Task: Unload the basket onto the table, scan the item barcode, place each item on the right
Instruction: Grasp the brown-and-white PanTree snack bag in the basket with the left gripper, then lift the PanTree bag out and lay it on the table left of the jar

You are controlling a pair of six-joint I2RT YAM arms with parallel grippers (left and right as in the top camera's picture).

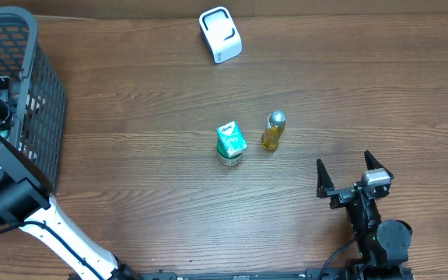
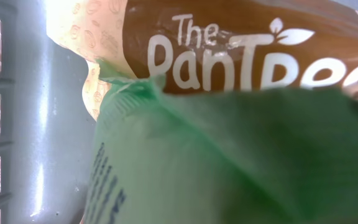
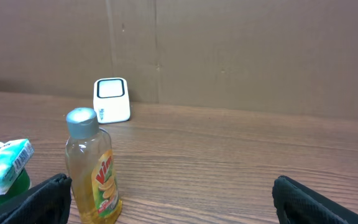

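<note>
My left arm reaches down into the dark mesh basket at the table's left edge. Its fingers do not show in either view. The left wrist view is filled by a blurred green package pressed close to the camera. Behind it lies a brown bag with white lettering. The white barcode scanner stands at the far edge of the table. My right gripper rests open near the front right with nothing between its fingers.
A yellow liquid bottle with a silver cap stands mid-table, just left of the right gripper's line. A green and white carton stands beside it. The basket's grey wall is close on the left.
</note>
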